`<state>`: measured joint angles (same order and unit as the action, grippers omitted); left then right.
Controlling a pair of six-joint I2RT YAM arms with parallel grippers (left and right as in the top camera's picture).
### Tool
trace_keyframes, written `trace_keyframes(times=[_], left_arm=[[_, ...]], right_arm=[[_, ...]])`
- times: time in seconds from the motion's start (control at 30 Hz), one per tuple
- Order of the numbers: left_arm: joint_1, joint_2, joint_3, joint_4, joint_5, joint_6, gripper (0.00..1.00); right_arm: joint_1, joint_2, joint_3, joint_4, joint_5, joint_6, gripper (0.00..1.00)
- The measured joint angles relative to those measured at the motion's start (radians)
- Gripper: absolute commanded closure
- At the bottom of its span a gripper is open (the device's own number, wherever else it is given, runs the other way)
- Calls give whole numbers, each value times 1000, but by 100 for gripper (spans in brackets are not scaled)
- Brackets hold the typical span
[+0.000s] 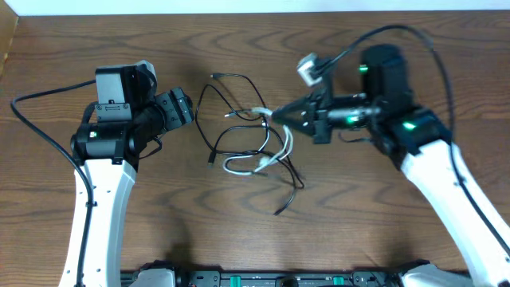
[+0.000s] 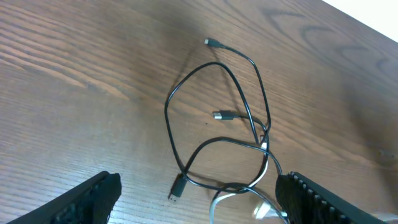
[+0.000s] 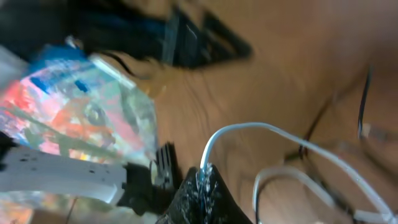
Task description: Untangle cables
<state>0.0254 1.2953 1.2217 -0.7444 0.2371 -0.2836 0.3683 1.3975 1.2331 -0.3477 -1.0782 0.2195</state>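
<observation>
A thin black cable (image 1: 231,119) and a thin white cable (image 1: 267,159) lie looped together mid-table. In the left wrist view the black cable (image 2: 217,124) forms loops with small plugs, and the white cable (image 2: 264,165) crosses it low down. My left gripper (image 1: 182,108) is open and empty, left of the tangle; its fingers (image 2: 199,199) frame the loops. My right gripper (image 1: 275,114) is shut on the white cable (image 3: 249,130), which rises from its closed fingertips (image 3: 204,177), at the tangle's right side.
The wooden table (image 1: 255,231) runs under both arms. The right gripper's pale-backed wrist camera sits at the end of the thick black robot cable. The left arm (image 3: 74,168) shows blurred in the right wrist view.
</observation>
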Motion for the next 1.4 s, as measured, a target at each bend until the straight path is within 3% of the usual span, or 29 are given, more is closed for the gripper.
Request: trace_keyframes(times=[0.23, 0.47, 0.73, 0.9, 1.0, 1.07, 1.2, 1.3, 1.4], left_arm=[[0, 0, 0, 0, 0, 0, 15], [0, 0, 0, 0, 0, 0, 16], [0, 0, 0, -5, 0, 0, 15], [0, 0, 0, -5, 0, 0, 15], [0, 0, 0, -5, 0, 0, 15], [0, 0, 0, -4, 0, 0, 15], [0, 0, 0, -3, 0, 0, 15], [0, 0, 0, -3, 0, 0, 15], [0, 0, 0, -3, 0, 0, 15]], right_arm=[[-75, -140, 2, 175, -15, 125, 99], [-179, -155, 1, 335, -24, 279, 99], [-313, -155, 22, 813, -104, 583, 99], [-379, -156, 77, 822, -135, 667, 99], [-393, -159, 91, 753, -150, 686, 98], [-396, -156, 102, 592, -156, 667, 85], [-399, -135, 102, 232, -146, 536, 42], [-394, -88, 101, -24, -94, 375, 31], [-380, -29, 99, -169, -45, 228, 22]])
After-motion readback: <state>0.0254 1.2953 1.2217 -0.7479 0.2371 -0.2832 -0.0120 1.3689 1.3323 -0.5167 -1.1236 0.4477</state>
